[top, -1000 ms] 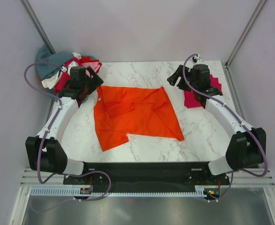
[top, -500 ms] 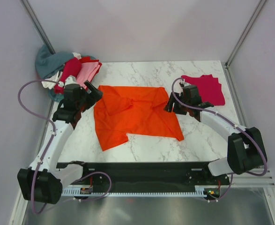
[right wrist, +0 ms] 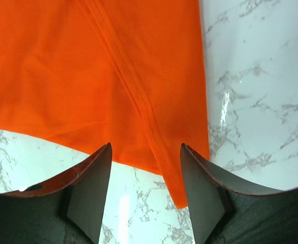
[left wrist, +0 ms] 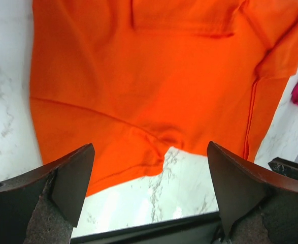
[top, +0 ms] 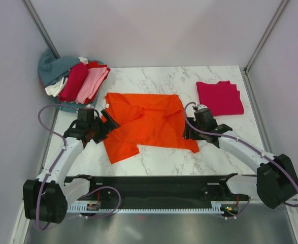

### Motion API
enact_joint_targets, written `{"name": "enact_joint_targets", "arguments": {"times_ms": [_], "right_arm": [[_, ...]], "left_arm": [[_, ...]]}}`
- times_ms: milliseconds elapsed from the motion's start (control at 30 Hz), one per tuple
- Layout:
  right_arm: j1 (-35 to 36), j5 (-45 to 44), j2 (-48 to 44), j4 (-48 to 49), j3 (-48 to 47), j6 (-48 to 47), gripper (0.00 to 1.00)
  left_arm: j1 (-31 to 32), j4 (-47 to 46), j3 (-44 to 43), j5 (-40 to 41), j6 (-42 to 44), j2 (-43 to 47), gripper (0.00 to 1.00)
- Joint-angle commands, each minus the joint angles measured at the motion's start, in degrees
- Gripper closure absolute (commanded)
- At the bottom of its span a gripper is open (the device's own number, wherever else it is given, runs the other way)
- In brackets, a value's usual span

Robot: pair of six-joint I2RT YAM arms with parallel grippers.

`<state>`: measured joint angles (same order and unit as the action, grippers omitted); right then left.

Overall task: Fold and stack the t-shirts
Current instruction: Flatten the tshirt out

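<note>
A bright orange t-shirt [top: 146, 124] lies spread and creased in the middle of the marble table. It fills the left wrist view [left wrist: 149, 76] and the right wrist view [right wrist: 98, 76]. A folded crimson-pink t-shirt [top: 220, 97] lies at the back right. My left gripper [top: 108, 122] is open and empty at the orange shirt's left edge [left wrist: 151, 168]. My right gripper [top: 188, 133] is open and empty above the shirt's right lower corner [right wrist: 144, 162], whose point lies on the table below the fingers.
A pile of t-shirts [top: 75, 81] in teal, dark red, light pink and white sits at the back left corner. Grey walls close the table on three sides. The black base rail [top: 154, 185] runs along the near edge.
Both arms have drawn back toward the near side. The left gripper came from the pile to the orange shirt's left edge. The right gripper came from the crimson-pink shirt to the orange shirt's right corner.
</note>
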<state>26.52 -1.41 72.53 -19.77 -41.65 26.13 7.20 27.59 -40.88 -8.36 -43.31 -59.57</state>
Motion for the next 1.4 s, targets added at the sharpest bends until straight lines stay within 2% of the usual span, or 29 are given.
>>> {"name": "enact_joint_targets", "arguments": {"times_ms": [0,167,300,500,700,967,1200,1367], "right_arm": [[0.4,-1.7,-6.4,-2.2,3.0,0.6,0.36],[0.4,-6.3,-13.6,-5.6,6.2,8.0,0.34],[0.3,-6.2,-16.3,-7.4,8.4,13.1,0.41],[0.4,-3.9,-15.7,-8.4,10.1,12.0,0.41],[1.2,-3.2,-12.2,-8.4,10.6,9.9,0.39],[2.6,-4.7,-9.4,-7.8,9.7,9.8,0.46],[4.9,-7.5,-6.3,-8.6,8.3,10.3,0.45],[7.0,-11.7,-5.8,-10.3,4.3,9.1,0.4]], "left_arm": [[0.0,0.6,1.9,-8.0,-2.2,-2.0,0.0],[0.0,1.5,3.0,-7.2,-0.6,-3.5,0.0],[0.0,1.5,4.6,-5.5,-0.9,-0.3,0.03],[-0.1,5.3,8.7,3.1,-7.4,7.8,0.17],[0.0,6.5,10.9,5.8,-9.1,9.3,0.18],[0.0,7.0,10.7,7.0,-8.1,7.5,0.18],[0.0,8.2,10.7,8.2,-7.3,8.2,0.18],[0.0,8.3,10.2,8.2,-7.1,8.4,0.18]]}}
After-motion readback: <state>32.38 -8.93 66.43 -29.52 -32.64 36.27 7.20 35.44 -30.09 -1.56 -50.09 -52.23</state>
